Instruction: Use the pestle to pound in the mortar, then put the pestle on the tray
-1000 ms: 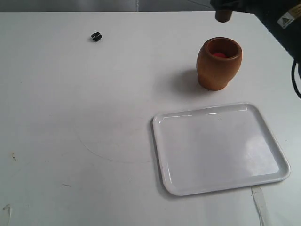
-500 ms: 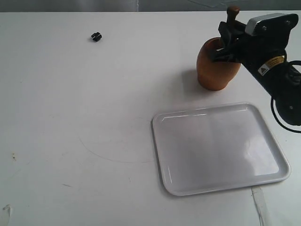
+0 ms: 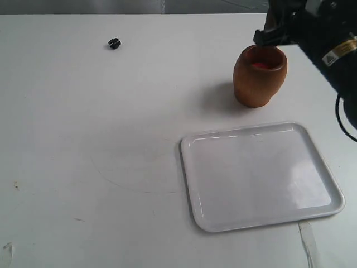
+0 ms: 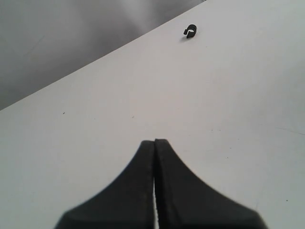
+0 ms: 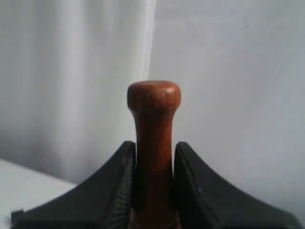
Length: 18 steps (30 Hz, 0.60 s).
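Two right fingers [image 5: 118,191] — pestle [image 5: 153,138] between

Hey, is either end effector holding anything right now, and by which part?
The right end effector grips the pestle on its slim neck, just below the small knob. The left end effector is shut on nothing.

White table [image 3: 83,139], faint scuffs; grey wall [image 4: 57,28] behind; possibly pale curtain [image 5: 71,71] beyond.
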Tool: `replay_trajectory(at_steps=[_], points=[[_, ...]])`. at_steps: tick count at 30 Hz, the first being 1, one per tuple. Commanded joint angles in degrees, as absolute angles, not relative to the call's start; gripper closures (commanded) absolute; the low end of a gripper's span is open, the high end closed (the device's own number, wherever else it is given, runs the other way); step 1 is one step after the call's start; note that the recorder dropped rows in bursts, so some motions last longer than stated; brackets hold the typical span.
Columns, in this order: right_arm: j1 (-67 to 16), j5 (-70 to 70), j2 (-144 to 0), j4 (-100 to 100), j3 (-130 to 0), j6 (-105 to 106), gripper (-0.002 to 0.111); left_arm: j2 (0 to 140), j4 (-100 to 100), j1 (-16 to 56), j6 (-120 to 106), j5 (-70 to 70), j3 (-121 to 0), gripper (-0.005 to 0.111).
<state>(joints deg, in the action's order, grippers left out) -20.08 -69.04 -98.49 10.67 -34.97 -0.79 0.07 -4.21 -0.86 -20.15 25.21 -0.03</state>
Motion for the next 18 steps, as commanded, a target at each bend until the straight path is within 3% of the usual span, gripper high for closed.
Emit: replay_trajectory(at_steps=[1, 13, 18], points=[[-19.9, -70.0, -93.6, 10.8, -34.8, -1.1, 0.108, 0.0, -3.8, -0.4, -19.7, 25.0, 0.0, 0.107], [-19.9, -70.0, -116.1, 8.3, -35.4, -1.3, 0.108, 0.0, -3.8, -0.4, -19.7, 25.0, 0.0, 0.107], [-19.9, -70.0, -113.1, 9.8, -35.5, -0.9, 0.108, 0.0, -3.8, -0.4, -19.7, 25.0, 0.0, 0.107]])
